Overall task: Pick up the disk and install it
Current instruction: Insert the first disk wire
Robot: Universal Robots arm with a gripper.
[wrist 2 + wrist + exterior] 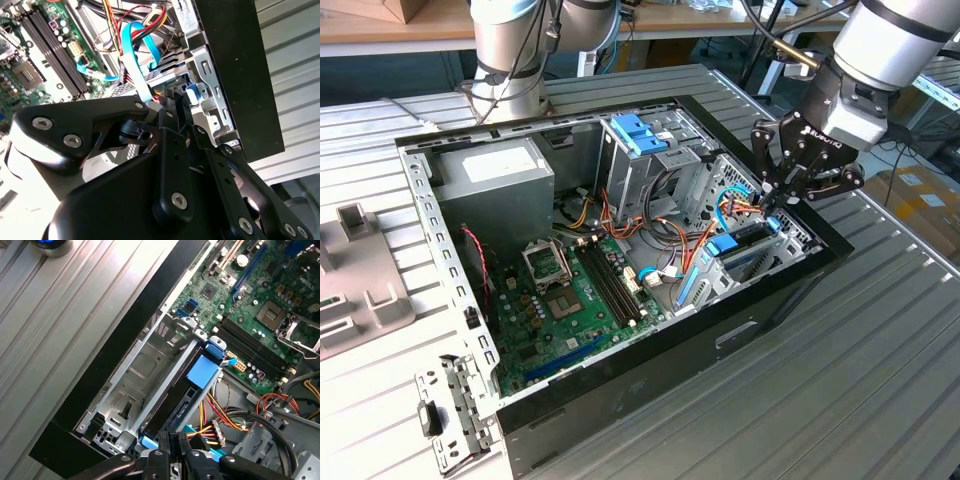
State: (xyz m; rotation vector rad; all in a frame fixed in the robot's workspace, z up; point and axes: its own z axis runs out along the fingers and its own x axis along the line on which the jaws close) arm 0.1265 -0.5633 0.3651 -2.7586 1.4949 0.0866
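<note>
**Disk seated edge-on in drive bay; my tool closed at its end**

Exterior view: My tool (772, 205) hangs over the far right corner of the open computer case (620, 400), which lies on its side on the ribbed table (880, 380). The fingertips come together just above the drive bay (745, 250). The disk (752, 243) sits there edge-on as a dark slab with blue trim, beside a light-blue latch piece (721, 246). The green motherboard (570, 300) fills the near left of the case; the grey power supply (500, 180) stands at the far left.

Second wrist view: My tool's fingers (170, 135) are drawn nearly together, tips at the blue-trimmed end of the disk (192, 92). Whether they pinch it, I cannot tell. A light-blue ribbon cable (136, 55) loops just beside.

First wrist view: The disk (172, 400) lies in the silver metal bay (140, 370), the latch piece (202, 371) on top. My fingertips (172, 442) meet at its end, beside the coloured power wires (210, 422).
</note>
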